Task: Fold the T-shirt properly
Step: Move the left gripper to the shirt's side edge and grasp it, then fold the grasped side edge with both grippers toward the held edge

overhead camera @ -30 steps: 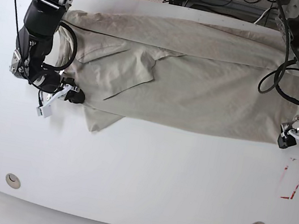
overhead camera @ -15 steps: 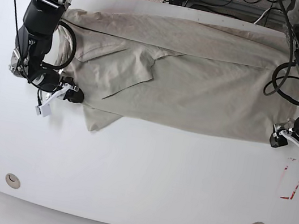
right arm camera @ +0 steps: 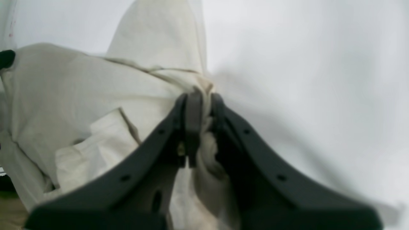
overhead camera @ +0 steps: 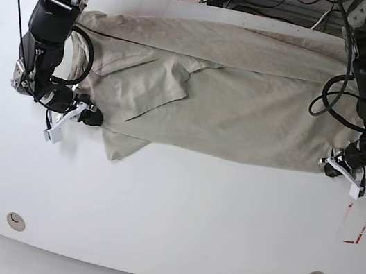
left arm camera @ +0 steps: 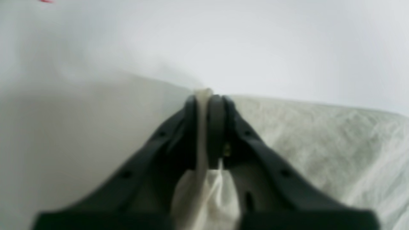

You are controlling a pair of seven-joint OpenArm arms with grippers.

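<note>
1. We see the T-shirt [overhead camera: 232, 96] spread flat across the far half of the white table [overhead camera: 170, 212], one sleeve flap folded over.
2. Left gripper [left arm camera: 206, 105] is clamped on a pinch of the shirt's near edge at the hem corner.
3. Right gripper [right arm camera: 199, 102] is clamped on bunched cloth at the shirt's other near corner.

The T-shirt [overhead camera: 243, 112] is presenting as soft, matt woven cloth, creasing finely. The table [overhead camera: 171, 205] is showing a smooth white faintly glossy surface. Gripper fingers [left arm camera: 255, 150] are appearing as matt black plastic.
</note>
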